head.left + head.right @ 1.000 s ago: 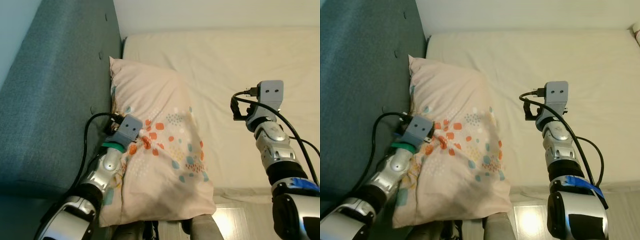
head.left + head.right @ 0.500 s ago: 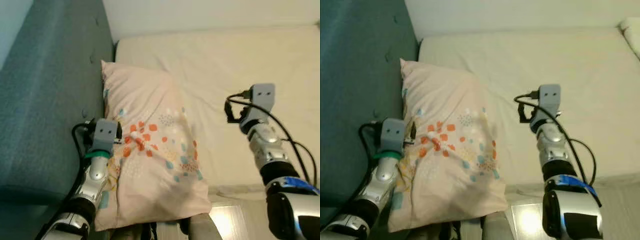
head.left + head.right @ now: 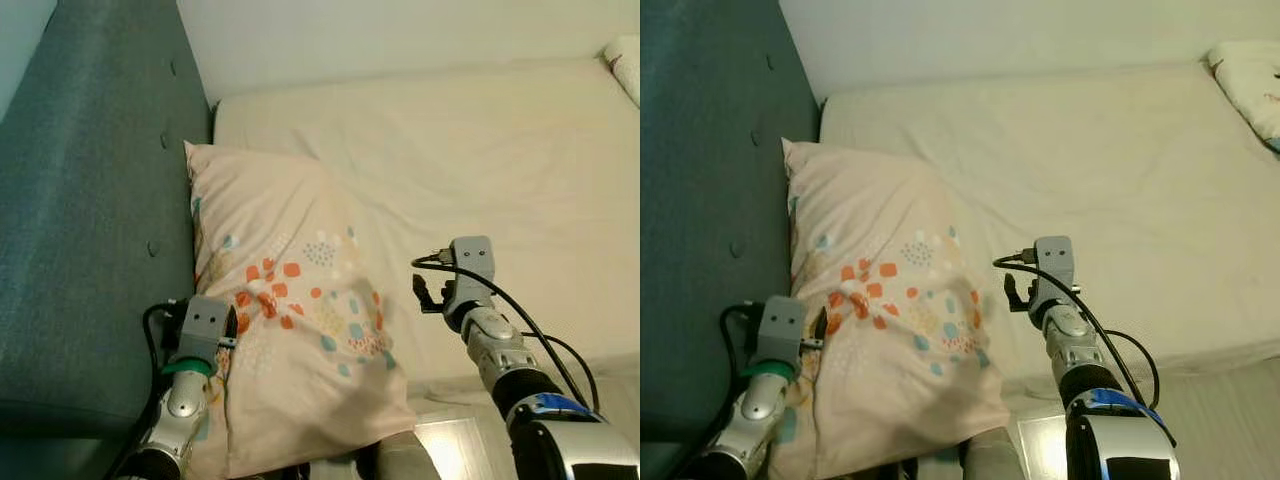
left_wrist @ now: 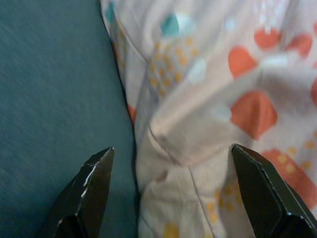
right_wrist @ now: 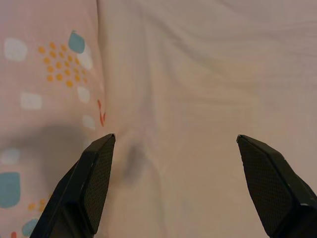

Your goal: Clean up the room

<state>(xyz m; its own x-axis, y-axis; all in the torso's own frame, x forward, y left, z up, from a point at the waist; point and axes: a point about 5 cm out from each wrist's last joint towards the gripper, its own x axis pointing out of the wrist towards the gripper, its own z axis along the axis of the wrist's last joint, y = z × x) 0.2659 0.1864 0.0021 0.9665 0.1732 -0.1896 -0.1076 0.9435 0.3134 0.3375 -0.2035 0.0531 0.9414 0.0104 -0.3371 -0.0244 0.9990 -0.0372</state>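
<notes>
Lying lengthwise along headboard [image 3: 90,200]: pillow [image 3: 290,320]. Left tool [image 4: 168,198] fingers apart; right tool [image 5: 178,183] apart.

We see a teal upholstered headboard [image 3: 90,200] with button tufts along nine o'clock, meeting a pale wall [image 3: 400,35] at twelve o'clock. A strip of light wooden floor [image 3: 450,450] shows at six o'clock.
</notes>
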